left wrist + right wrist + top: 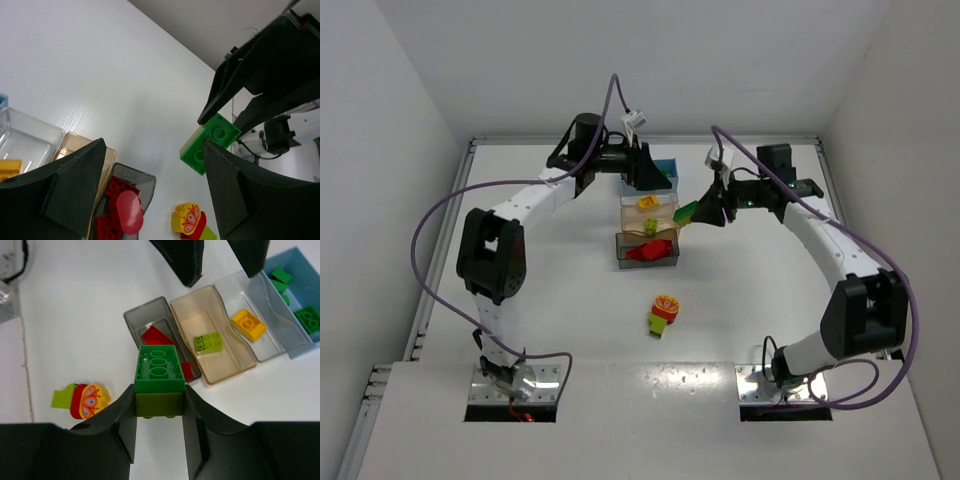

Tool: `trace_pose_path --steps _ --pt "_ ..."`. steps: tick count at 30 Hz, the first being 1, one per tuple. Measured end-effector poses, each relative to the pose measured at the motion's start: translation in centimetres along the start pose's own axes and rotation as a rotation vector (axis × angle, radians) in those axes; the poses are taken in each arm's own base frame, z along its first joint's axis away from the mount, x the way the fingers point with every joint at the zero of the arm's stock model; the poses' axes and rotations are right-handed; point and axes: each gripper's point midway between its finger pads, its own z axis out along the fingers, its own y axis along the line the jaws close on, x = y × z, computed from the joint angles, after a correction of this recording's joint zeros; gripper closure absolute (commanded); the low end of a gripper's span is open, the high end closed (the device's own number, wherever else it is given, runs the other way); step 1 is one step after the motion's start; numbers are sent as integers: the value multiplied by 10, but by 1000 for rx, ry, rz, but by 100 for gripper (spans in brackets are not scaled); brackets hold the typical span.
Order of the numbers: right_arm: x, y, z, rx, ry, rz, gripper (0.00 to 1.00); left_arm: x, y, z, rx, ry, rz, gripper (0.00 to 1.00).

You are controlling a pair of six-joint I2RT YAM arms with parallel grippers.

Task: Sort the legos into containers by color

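Note:
My right gripper [159, 407] is shut on a green brick stack [159, 371], bright green over olive, held above the table beside the bins; it also shows in the top view [687, 211]. My left gripper [155, 192] is open and empty, above the bin row near the blue bin [668, 170]. The blue bin [300, 270] holds green bricks. The tan bin [192, 315] holds a lime brick [209, 342]. The grey bin [145, 314] holds red bricks [156, 335]. A yellow, red and lime clump [664, 313] lies on the table in front of the bins.
A fourth, clear bin [267, 347] with a yellow brick [247, 324] stands between the blue and tan bins. The right gripper's black fingers [225, 95] hang close to my left gripper. White walls enclose the table on three sides.

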Motion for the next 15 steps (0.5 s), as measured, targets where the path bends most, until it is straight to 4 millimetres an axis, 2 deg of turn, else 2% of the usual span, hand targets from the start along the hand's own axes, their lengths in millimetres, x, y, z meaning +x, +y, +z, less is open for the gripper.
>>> trace_pose_path --steps 3,9,15 --pt "-5 6 0 -45 -21 26 95 1 -10 2 53 15 79 19" --pt "-7 17 -1 -106 -49 118 95 21 -28 8 158 78 174 20" --pt "-9 22 -1 -133 -72 181 94 41 -50 11 259 130 194 20"
